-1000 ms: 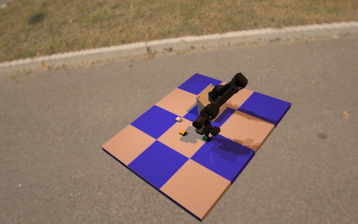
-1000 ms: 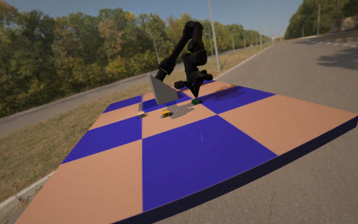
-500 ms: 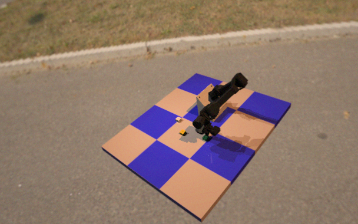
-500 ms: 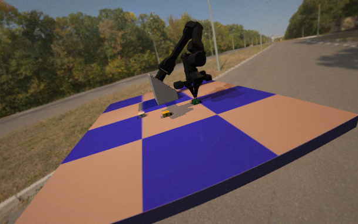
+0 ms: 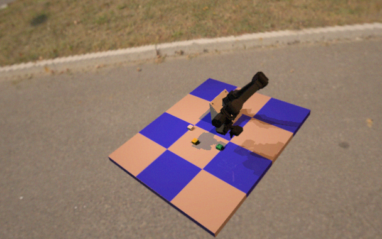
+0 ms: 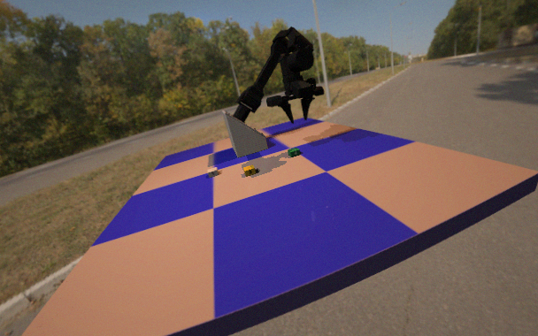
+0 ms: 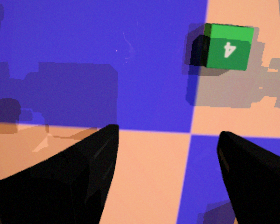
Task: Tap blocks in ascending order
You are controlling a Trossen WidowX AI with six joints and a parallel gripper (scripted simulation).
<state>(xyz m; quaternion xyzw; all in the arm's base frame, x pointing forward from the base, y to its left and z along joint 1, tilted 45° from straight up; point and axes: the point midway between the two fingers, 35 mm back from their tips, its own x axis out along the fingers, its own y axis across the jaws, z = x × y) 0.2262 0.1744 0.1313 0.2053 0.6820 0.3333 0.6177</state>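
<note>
Top view shows one checkered table point(image 5: 136, 154) of blue and tan squares lying on asphalt, with one black arm point(image 5: 240, 97) mounted near its far side beside one grey wedge-shaped plate point(image 5: 215, 108). Three blocks sit on the table: one white block point(image 5: 190, 127), one yellow block point(image 5: 195, 141) and one green block point(image 5: 220, 146). They form a loose row, the white one at about 11 o'clock from the yellow, the green one at about 4 o'clock from it, all apart from each other.

In the exterior view the gripper point(image 6: 297, 116) hangs well above the table, its two pointed fingers point(image 6: 288, 110) spread apart with nothing between them; it is released. The green block point(image 6: 294, 152) lies below it, in front and untouched.

From the wrist view, the two dark fingers fill the lower corners, and the green block point(image 7: 227, 47) sits at about 1 o'clock, on the edge where a blue and a tan square meet. One pale digit shows on its top, a 4.
</note>
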